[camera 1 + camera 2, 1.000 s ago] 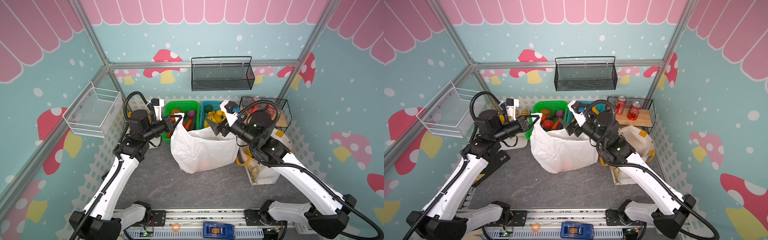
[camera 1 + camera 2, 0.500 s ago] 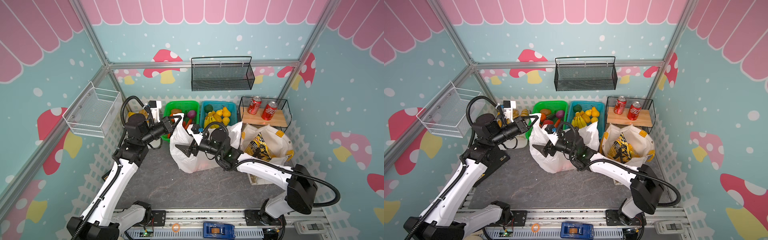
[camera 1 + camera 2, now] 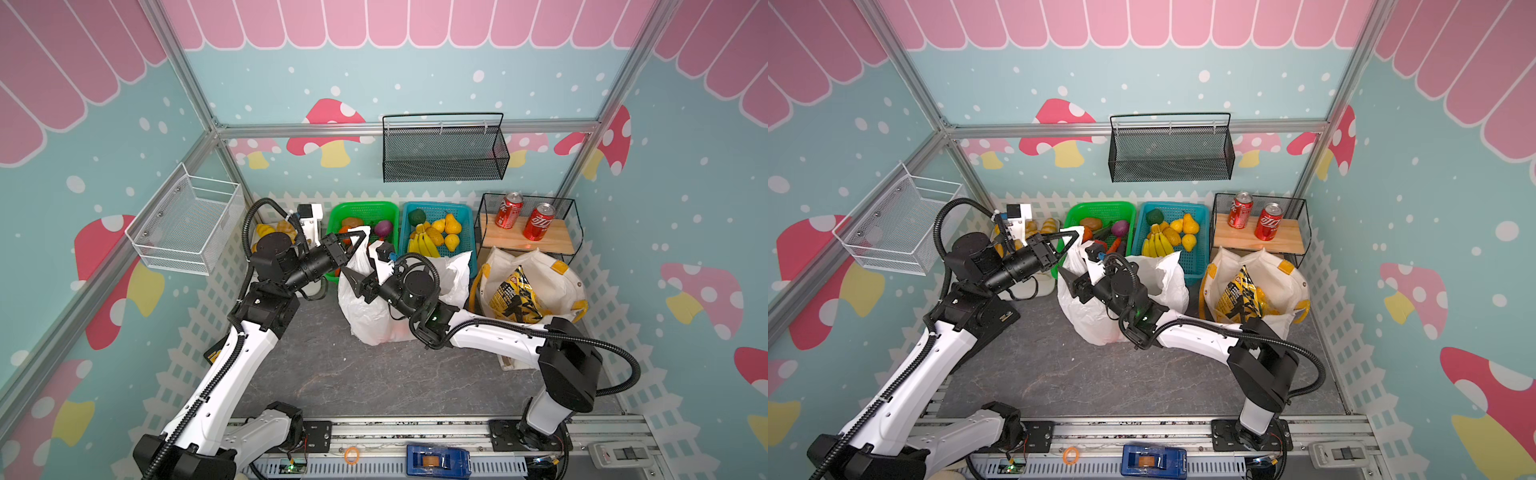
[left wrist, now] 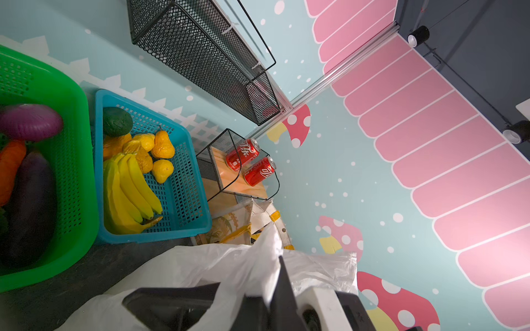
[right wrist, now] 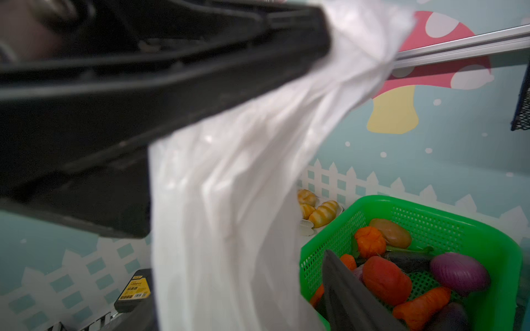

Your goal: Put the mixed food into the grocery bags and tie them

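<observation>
Tying step, white plastic bag (image 3: 370,316): left gripper (image 3: 358,237) jaws clenched on its handle loop (image 5: 229,186), right gripper (image 3: 1068,277) jaws parted astride the strip just below; next move probably clench, then cross loops.

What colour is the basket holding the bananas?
The basket is teal blue, clearest in the left wrist view.

You have open desk (image 3: 374,382) in front of the white bag (image 3: 365,311); baskets (image 3: 436,204) crowd behind it, a tote (image 3: 548,270) beside it.
</observation>
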`<state>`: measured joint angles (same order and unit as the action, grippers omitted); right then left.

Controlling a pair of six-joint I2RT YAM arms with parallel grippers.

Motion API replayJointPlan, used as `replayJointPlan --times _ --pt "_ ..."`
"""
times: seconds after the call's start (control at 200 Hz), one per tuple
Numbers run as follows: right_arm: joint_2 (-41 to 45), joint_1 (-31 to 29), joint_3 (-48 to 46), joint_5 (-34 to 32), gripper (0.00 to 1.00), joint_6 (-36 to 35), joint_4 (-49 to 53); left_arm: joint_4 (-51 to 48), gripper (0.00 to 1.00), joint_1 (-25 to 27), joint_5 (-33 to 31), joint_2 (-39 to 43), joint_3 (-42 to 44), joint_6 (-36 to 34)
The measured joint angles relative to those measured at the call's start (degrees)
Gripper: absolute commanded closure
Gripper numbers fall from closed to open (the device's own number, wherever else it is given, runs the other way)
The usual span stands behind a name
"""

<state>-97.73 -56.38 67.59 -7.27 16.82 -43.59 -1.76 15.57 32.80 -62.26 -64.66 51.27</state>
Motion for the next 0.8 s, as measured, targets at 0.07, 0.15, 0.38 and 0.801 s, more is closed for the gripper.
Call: replayJointPlan --times 0.07,0.15,0.38,0.801 --pt "-1.53 0.00 0.57 -2.99 0.42 0.50 -1.25 0.33 1.00 0.00 0.00 0.02 0.22 0.44" --pt "-3.17 0.00 0.52 -6.54 0.58 1.11 -2.10 0.35 1.00 0.00 0.00 0.02 0.55 0.85" --pt "-2.16 -0.39 -8.98 -9.51 0.98 -2.21 -6.58 -1.86 1.00 0.11 0.11 -0.07 1.44 1.25" --pt "18.82 8.33 -22.10 9.84 1.00 -18.47 4.63 -3.08 1.00 5.64 2.45 -1.73 0.00 -0.13"
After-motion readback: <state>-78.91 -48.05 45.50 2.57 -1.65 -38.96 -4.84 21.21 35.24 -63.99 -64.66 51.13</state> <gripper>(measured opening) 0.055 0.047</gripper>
